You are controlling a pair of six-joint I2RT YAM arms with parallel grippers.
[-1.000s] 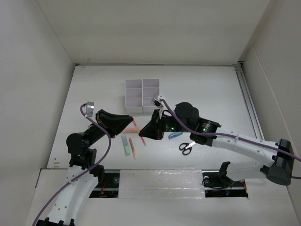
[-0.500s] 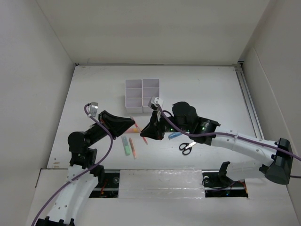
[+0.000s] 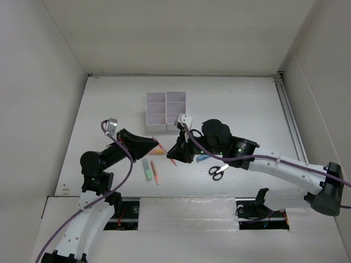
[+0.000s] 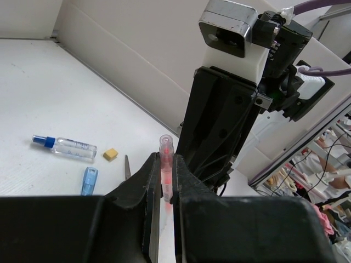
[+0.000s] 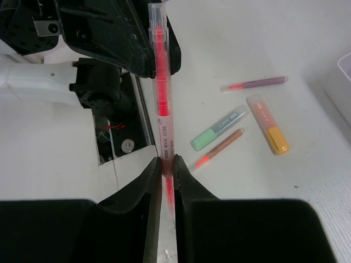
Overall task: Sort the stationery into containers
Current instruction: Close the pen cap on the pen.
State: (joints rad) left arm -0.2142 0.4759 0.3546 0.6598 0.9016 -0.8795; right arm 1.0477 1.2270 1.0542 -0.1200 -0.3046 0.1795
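Two arms meet over the middle of the white surface (image 3: pixel 247 98), and both pairs of jaws are closed on the same red pen (image 5: pixel 163 109). The left jaws are pressed narrow around its thin shaft, and the right jaws pinch another part of the same shaft. The two pairs face each other closely. The pen is off the surface, slanted between them, on the near side of the two white trays (image 3: pixel 166 111), which stand side by side farther back. On the surface by the left jaws lie a green highlighter (image 5: pixel 219 127), an orange pen (image 5: pixel 219 147), an orange-yellow highlighter (image 5: pixel 267 123) and a pink pen (image 5: pixel 255 84), all close together but not stacked. Toward the right side lies a blue highlighter (image 4: pixel 89 181), and the black-handled scissors (image 3: pixel 218 171) are just beside it. A little farther on are a small tan eraser (image 4: pixel 111 154) and a clear bottle (image 4: pixel 66 147) with a blue cap, lying on its side.
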